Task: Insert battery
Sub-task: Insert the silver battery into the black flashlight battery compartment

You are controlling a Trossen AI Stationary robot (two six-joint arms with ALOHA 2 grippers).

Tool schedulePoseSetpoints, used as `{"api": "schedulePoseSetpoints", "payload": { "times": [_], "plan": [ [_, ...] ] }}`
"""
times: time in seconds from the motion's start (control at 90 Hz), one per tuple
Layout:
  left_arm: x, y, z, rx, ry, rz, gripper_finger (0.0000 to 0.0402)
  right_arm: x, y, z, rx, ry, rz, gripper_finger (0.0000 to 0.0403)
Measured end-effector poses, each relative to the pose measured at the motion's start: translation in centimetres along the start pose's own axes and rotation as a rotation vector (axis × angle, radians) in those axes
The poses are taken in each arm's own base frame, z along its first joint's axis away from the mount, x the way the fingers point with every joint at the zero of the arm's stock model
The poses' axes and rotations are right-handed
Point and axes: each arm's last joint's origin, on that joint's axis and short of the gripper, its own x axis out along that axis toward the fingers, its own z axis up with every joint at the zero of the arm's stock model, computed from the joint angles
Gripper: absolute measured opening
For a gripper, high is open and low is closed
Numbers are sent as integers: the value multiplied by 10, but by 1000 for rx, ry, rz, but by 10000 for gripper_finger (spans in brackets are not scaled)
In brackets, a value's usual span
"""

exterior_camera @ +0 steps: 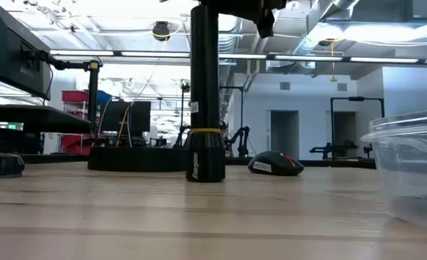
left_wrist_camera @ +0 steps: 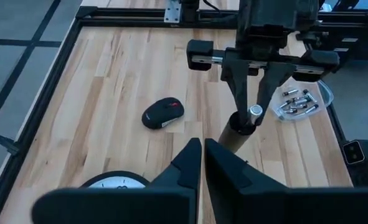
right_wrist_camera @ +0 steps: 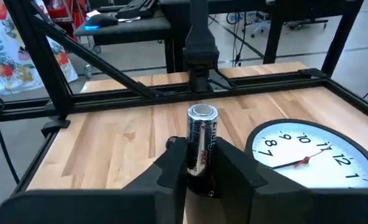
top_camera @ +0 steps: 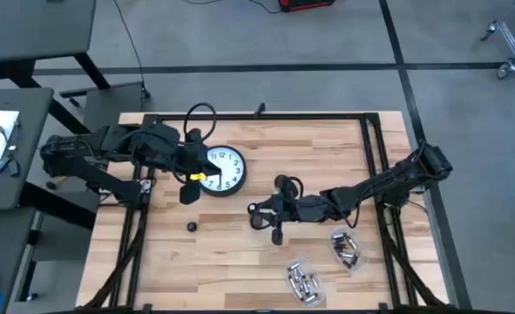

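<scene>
A battery [right_wrist_camera: 202,140] with a silver top cap and a black lower half stands upright near the table's middle. My right gripper [top_camera: 273,218] is shut on it, reaching in from the table's right. The battery also shows in the left wrist view [left_wrist_camera: 243,127]. A round white clock [top_camera: 222,170] lies face up to the far left of the battery. My left gripper [left_wrist_camera: 202,158] is shut at the clock's left rim [left_wrist_camera: 112,182]; I cannot tell whether it touches the clock. My right gripper pinches the battery's side walls [right_wrist_camera: 199,163] between its two fingers, one on the near side and one on the far side. The fingers [left_wrist_camera: 236,87] slant down from the table's right. The battery stands upright, silver cap [right_wrist_camera: 202,112] up, lower end in the top of an upright black tube.
A black computer mouse [left_wrist_camera: 162,114] lies just beyond the battery toward the far edge. Two clear tubs of loose batteries [top_camera: 348,249] [top_camera: 302,281] sit at the near right. A small dark round piece [top_camera: 192,227] lies near the clock. A black frame [top_camera: 375,131] borders the table.
</scene>
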Motion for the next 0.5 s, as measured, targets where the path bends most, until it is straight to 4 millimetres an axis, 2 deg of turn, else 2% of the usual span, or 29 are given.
{"api": "schedulePoseSetpoints", "payload": {
  "times": [0.411,0.5],
  "plan": [
    [0,0,0,0,0,0,0,0,1,2,-28,-10,5,63],
    [0,0,0,0,0,0,0,0,2,4,-53,-14,11,53]
  ]
}}
